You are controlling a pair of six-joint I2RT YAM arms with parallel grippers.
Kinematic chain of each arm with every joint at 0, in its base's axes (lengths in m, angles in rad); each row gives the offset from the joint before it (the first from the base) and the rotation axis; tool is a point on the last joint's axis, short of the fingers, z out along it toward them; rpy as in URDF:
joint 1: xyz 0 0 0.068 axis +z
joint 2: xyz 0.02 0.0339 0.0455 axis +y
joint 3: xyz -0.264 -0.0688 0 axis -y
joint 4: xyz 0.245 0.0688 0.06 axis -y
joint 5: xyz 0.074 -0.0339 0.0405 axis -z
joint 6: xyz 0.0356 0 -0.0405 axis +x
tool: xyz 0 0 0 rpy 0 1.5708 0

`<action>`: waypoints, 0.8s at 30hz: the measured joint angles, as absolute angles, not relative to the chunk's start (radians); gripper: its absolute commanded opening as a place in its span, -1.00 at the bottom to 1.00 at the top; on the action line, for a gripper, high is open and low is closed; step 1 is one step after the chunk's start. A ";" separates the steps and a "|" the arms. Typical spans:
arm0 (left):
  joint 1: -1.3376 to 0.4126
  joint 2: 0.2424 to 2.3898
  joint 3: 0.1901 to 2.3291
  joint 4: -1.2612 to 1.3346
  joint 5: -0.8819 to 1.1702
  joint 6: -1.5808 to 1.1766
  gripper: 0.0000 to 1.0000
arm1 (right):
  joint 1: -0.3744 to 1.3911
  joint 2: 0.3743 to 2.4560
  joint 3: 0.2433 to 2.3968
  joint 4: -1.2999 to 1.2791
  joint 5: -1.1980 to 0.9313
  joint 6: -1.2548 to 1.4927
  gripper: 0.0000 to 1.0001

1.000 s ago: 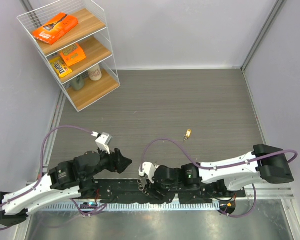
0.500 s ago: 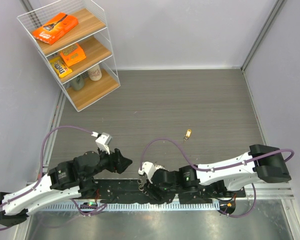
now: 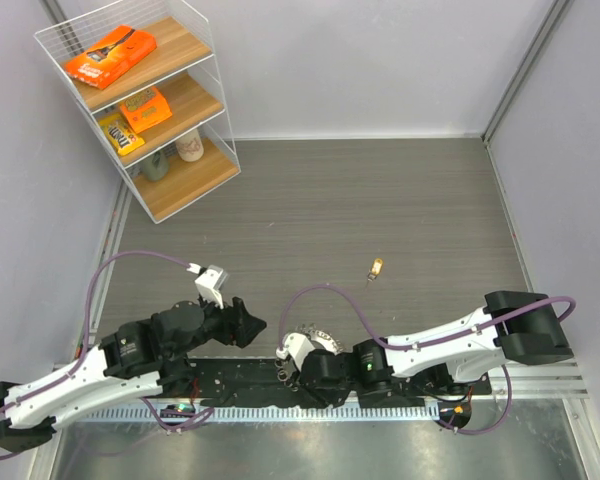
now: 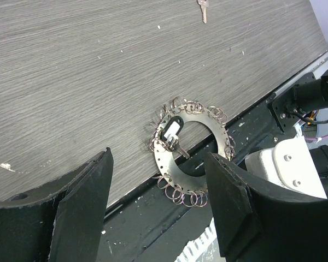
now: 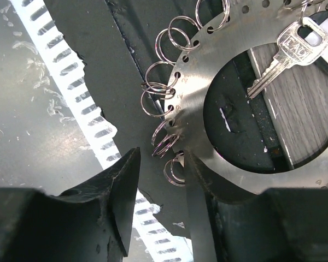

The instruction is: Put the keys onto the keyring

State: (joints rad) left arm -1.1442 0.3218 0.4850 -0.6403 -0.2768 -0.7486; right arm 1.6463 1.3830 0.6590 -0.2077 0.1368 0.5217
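Observation:
The keyring [image 4: 170, 172] is a flat silvery disc with an open centre and small wire rings round its rim. It lies half on the wood table and half on the black base plate, and also shows in the top view [image 3: 318, 335]. A silvery key [image 5: 281, 54] lies in its centre, its head at the inner rim. The brass key [image 3: 377, 267] lies alone farther out on the table and shows in the left wrist view [image 4: 203, 11]. My left gripper [image 4: 158, 155] is open and empty, above and short of the ring. My right gripper [image 5: 161, 174] is closing, with the ring's near rim [image 5: 208, 87] at its jaws.
A wire shelf rack [image 3: 150, 100] with snack packs stands at the far left. A slotted white strip [image 5: 82, 98] and a metal sill run along the near edge beside the black base plate [image 5: 126, 71]. Purple cables loop over both arms.
My right arm has shifted left and lower toward the near edge, so more of the keyring shows in the top view. The left arm has barely moved.

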 measured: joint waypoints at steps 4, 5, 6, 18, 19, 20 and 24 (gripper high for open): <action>-1.145 0.332 0.485 -0.640 -0.271 -0.748 0.48 | 1.649 1.388 0.665 -0.212 0.150 0.525 -0.35; -1.144 0.333 0.485 -0.640 -0.270 -0.749 0.47 | 1.649 1.388 0.665 -0.211 0.155 0.526 -0.38; -1.145 0.335 0.485 -0.640 -0.269 -0.749 0.47 | 1.650 1.388 0.665 -0.211 0.157 0.526 -0.41; -1.144 0.352 0.485 -0.633 -0.264 -0.749 0.48 | 1.661 1.388 0.665 -0.210 0.171 0.524 -0.87; -1.144 0.352 0.485 -0.632 -0.264 -0.749 0.47 | 1.661 1.388 0.665 -0.210 0.172 0.522 -0.88; -1.144 0.353 0.485 -0.632 -0.262 -0.750 0.47 | 1.661 1.388 0.665 -0.210 0.175 0.522 -0.89; -1.145 0.354 0.485 -0.629 -0.260 -0.752 0.48 | 1.662 1.388 0.665 -0.205 0.182 0.521 -0.89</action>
State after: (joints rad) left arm -1.1446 0.3538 0.4854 -0.6289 -0.2600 -0.7517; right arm 1.6615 1.3884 0.6651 -0.2047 0.1822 0.5213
